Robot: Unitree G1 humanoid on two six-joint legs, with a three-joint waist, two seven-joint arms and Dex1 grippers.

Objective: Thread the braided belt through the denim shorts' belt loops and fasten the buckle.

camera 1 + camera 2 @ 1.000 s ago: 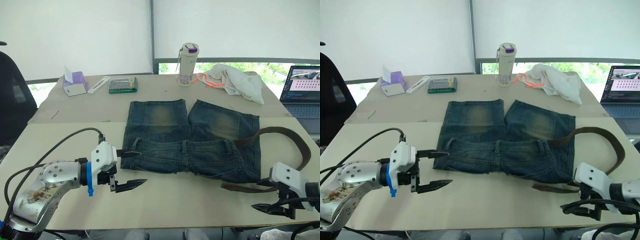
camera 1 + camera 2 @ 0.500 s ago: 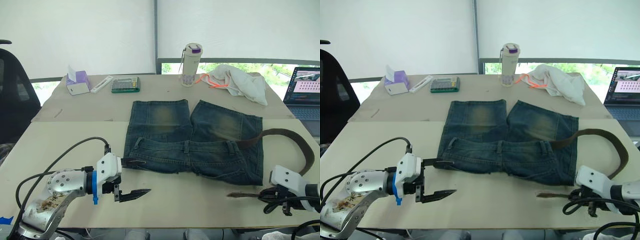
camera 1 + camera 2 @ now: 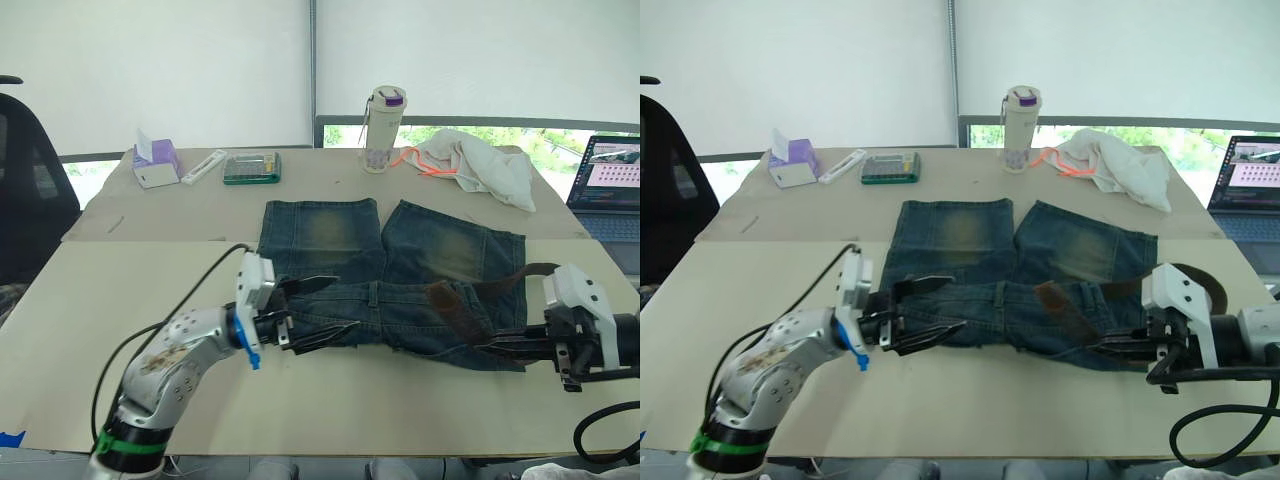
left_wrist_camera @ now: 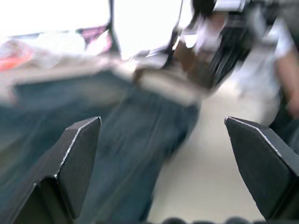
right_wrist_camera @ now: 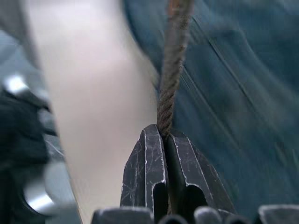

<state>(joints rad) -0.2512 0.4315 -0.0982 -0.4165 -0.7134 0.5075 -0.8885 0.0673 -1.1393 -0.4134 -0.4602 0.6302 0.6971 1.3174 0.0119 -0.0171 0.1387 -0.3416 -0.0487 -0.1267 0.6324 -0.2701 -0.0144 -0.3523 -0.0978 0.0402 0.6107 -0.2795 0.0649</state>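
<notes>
Bright window blinds behind, pale counter [image 3: 120, 290] up front with denim shorts [image 3: 385, 270] spread flat, legs pointing away, waistband toward the near edge. Laptop [image 3: 605, 185] off at the right edge, bottle [image 3: 381, 116] and white cloth [image 3: 480, 165] at the back.

Right gripper [image 3: 1118, 347] clenched on the braided belt [image 3: 1060, 312], pinching the strap edge-on between both fingertips, clear in the right wrist view. Free end of the belt lying across the right half of the waistband, rest of it looping off behind the right wrist. Buckle not made out anywhere.

Left gripper [image 3: 318, 312] spread wide, hovering at the left end of the waistband, one finger above the denim and one near its lower edge, nothing held.

Looks like the feeding step: getting the strap tip under a belt loop. Best bet probably:
- flatten the strap so it enters the loop face-down, not on edge
- pin the waistband with the left gripper just beside the target loop so the denim doesn't bunch
- push low and parallel to the waistband, short strokes, regrip close to the tip

Main risk: the strap twisting, or dragging the shorts sideways along the counter.
</notes>
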